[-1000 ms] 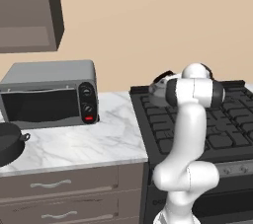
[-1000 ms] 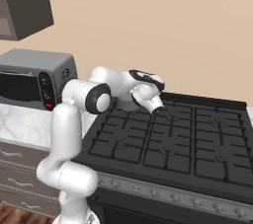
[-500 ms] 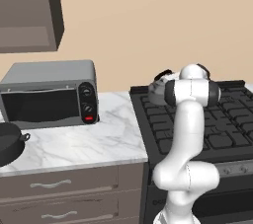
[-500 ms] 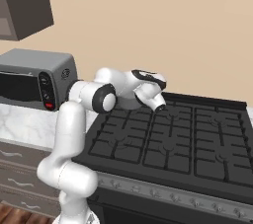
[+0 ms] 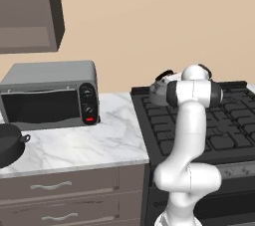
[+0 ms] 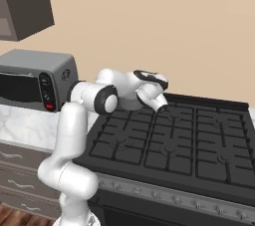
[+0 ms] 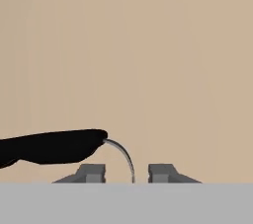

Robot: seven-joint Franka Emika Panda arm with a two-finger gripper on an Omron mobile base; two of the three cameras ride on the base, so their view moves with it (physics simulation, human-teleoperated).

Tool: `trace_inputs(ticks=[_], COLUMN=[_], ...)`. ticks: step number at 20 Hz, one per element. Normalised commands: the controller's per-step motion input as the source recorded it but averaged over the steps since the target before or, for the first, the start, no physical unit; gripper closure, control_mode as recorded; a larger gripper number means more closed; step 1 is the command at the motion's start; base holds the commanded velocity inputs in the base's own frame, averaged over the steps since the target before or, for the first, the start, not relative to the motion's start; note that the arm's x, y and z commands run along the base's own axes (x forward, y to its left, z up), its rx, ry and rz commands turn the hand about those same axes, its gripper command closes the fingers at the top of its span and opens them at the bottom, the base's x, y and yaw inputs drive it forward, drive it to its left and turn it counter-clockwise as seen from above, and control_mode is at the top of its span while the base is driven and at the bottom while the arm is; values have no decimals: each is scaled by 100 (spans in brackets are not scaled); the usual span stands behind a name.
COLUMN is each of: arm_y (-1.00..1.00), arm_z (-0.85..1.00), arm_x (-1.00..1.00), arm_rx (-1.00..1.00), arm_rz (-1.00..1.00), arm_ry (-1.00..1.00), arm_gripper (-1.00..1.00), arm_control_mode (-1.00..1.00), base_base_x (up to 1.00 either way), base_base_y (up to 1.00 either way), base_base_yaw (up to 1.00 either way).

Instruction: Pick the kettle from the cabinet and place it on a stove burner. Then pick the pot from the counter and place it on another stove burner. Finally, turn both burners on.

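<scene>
Kitchen stove [image 5: 229,120]: kettle [image 5: 160,90] sits on a back burner, gripper [image 7: 126,172] just released around its handle; next, withdraw toward the pot [image 5: 7,143].

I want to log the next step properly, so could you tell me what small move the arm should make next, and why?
Probably lift the claw clear of the kettle. The kettle sits on a back burner, and the hand view shows the fingers parted, its handle's wire not pinched. The pot waits on the counter.
</scene>
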Motion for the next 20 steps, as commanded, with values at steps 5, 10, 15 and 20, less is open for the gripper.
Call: trace_inputs(ticks=[5, 10, 15, 20], arm_y=[0, -16, -19, -17], arm_z=[-2, 0, -4, -4], arm_x=[0, -5, -11, -13], arm_rx=[0, 0, 0, 0], arm_rz=[0, 2, 1, 1], arm_ry=[0, 0, 0, 0], arm_gripper=[-100, -100, -100, -100], arm_control_mode=[-100, -100, -100, -100], base_base_x=[0, 0, 0, 0], base_base_y=[0, 0, 0, 0], base_base_yaw=[0, 0, 0, 0])
